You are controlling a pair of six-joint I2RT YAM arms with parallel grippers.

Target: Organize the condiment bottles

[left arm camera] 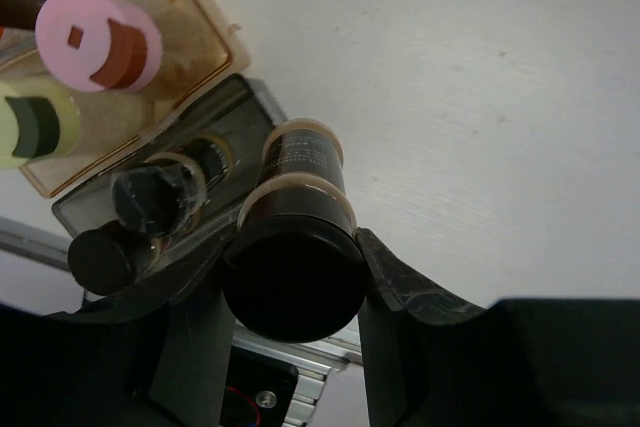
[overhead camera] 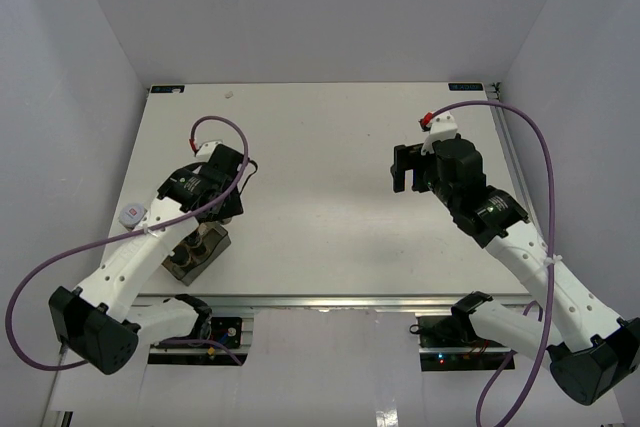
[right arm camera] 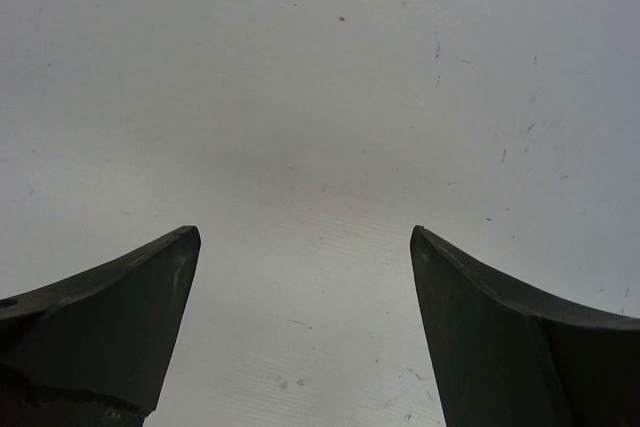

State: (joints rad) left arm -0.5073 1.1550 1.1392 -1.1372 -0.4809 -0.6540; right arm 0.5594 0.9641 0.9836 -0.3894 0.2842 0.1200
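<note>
While left hand (left arm camera: 298,252) clamps jar (left arm camera: 302,162), cap toward wrist

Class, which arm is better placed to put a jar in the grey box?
Left: the left gripper is shut on a black-capped jar by the grey box; the right gripper hangs open across the table.

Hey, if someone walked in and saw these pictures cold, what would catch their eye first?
The left hand is shut on a dark, black-capped spice jar, right by the grey box at the table's near left, where two more dark jars sit. A pink-capped jar stands out against an amber tray just beyond. The right hand hangs open over the white table.
</note>
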